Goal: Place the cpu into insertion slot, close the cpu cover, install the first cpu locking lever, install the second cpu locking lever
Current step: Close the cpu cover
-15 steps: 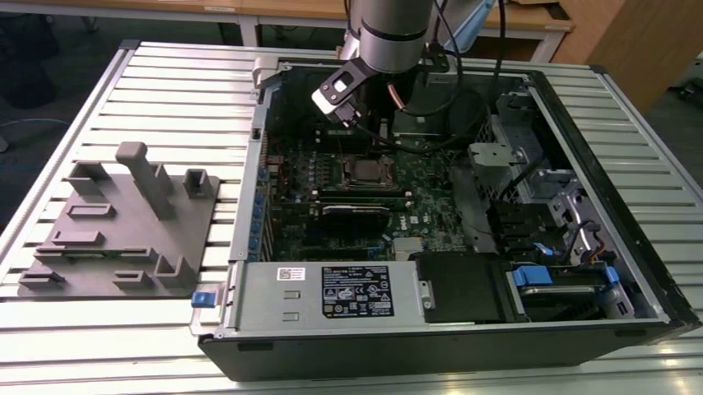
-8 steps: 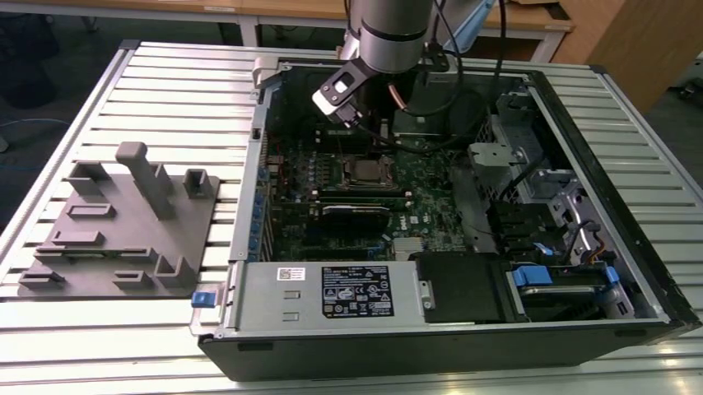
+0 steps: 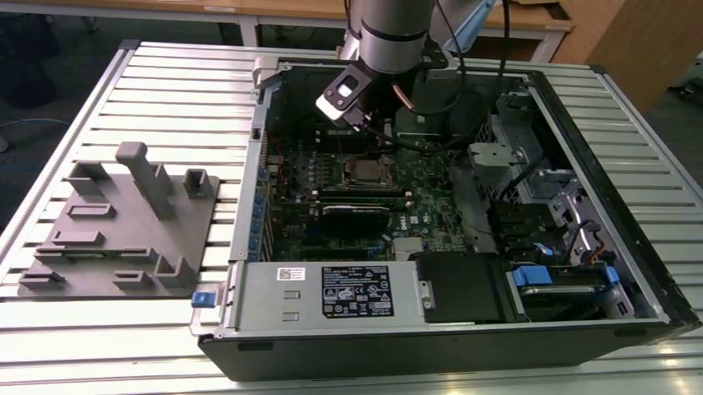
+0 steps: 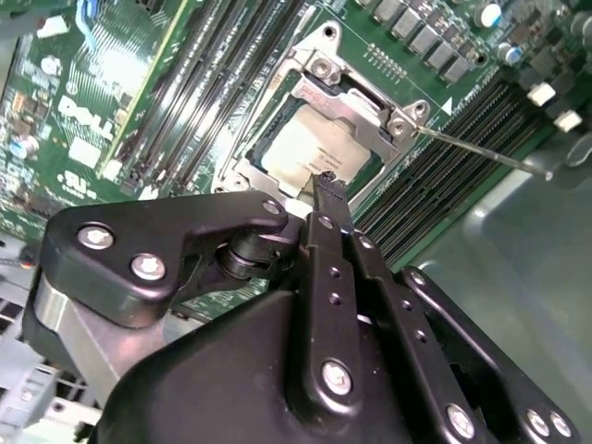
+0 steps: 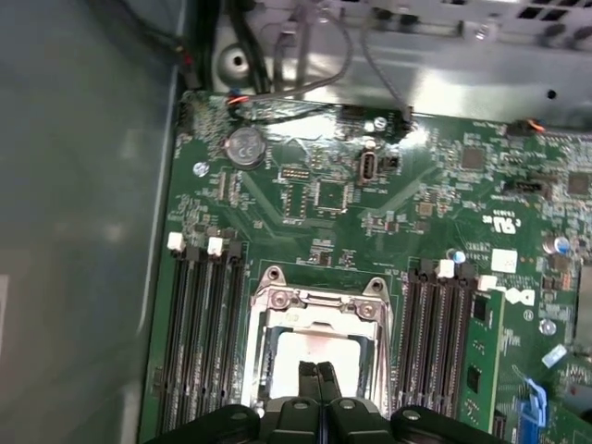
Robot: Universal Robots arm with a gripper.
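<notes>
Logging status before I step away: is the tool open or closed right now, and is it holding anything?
Tool: closed, fingertips together, nothing visibly held, just over the cpu.

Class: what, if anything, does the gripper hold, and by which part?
Nothing: the gripper is shut and empty, its tips over the chip, which sits under the cover frame.

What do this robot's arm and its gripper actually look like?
The arm is a smooth silver-grey tube with a black band, and dark cables hang beside it. The gripper is matte black: flat hinged links studded with silver screws, ending in two slim fingers.
</notes>
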